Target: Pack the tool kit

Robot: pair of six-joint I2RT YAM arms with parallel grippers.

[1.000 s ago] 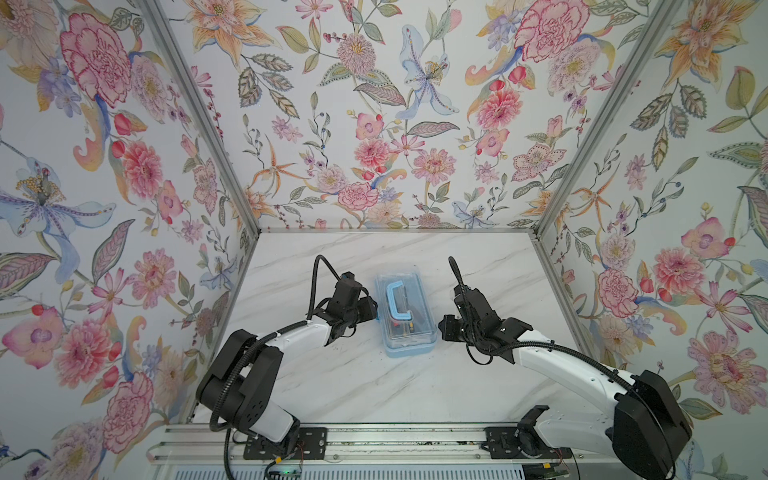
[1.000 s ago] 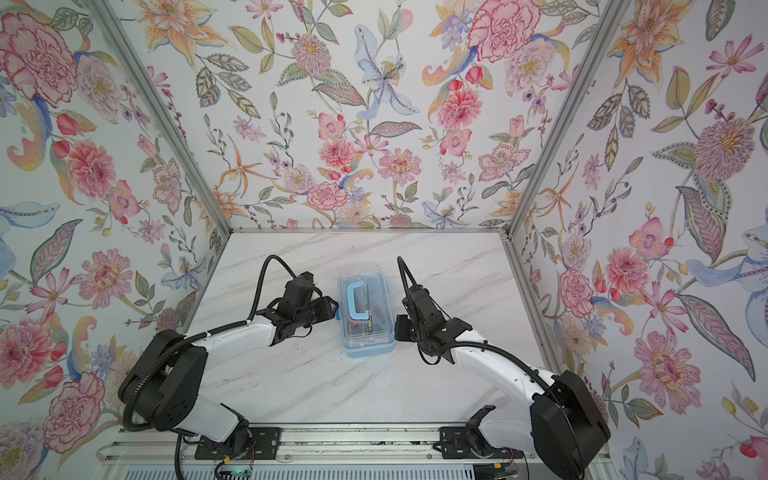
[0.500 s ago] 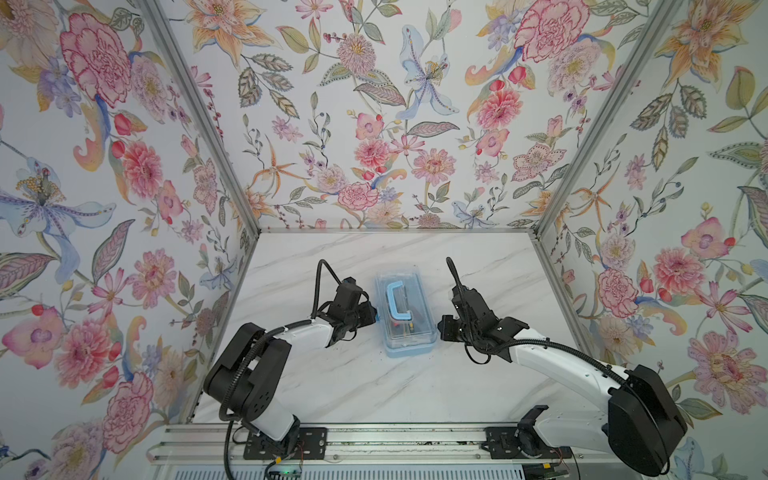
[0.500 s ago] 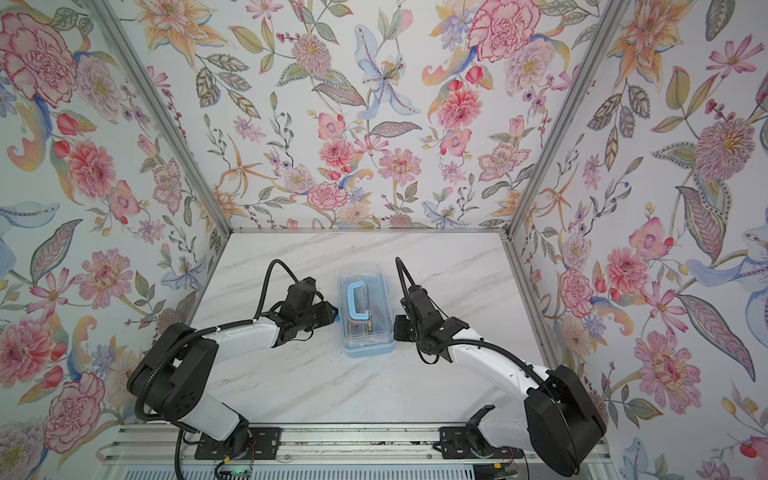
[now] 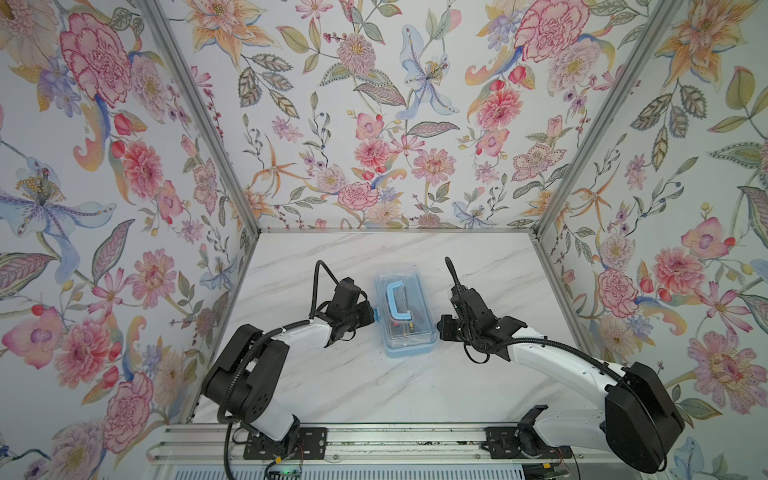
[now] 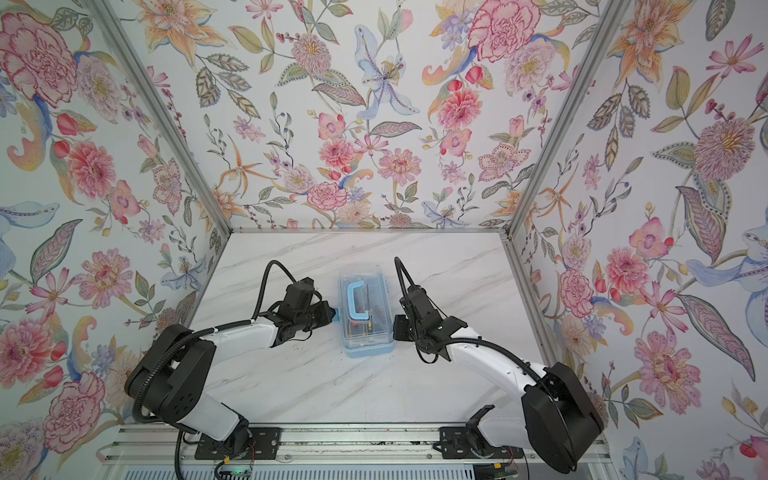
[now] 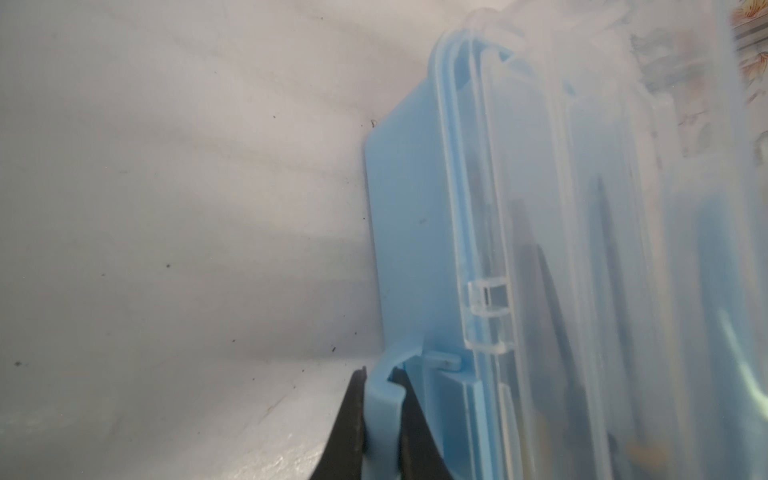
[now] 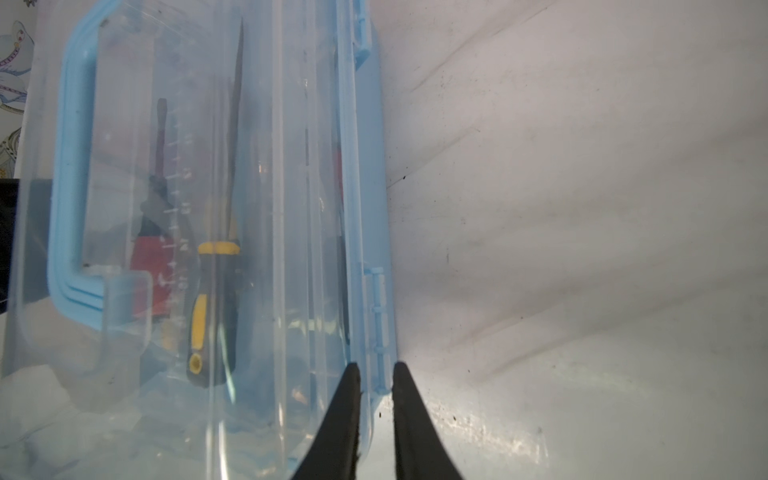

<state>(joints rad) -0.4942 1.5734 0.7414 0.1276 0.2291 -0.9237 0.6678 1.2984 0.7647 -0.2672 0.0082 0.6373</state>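
The tool kit [image 5: 409, 336] sits mid-tabletop [image 5: 374, 386] between the two arms. Its clear lid [image 8: 249, 166] is down and a yellow-and-black screwdriver [image 8: 214, 299] is visible inside.

The left gripper [image 7: 380, 374] is pressed together on the blue latch [image 7: 384, 407] at the box's side, judged a hold for snapping it over the lid. The right gripper [image 8: 376, 368] is straddling the blue rim [image 8: 368, 228] on the opposite, hinged side, judged a brace against sliding.

Both arms lie low, forearms reaching inward over the tabletop, wrists level with the box's sides. Packing appears near complete; latching remains.
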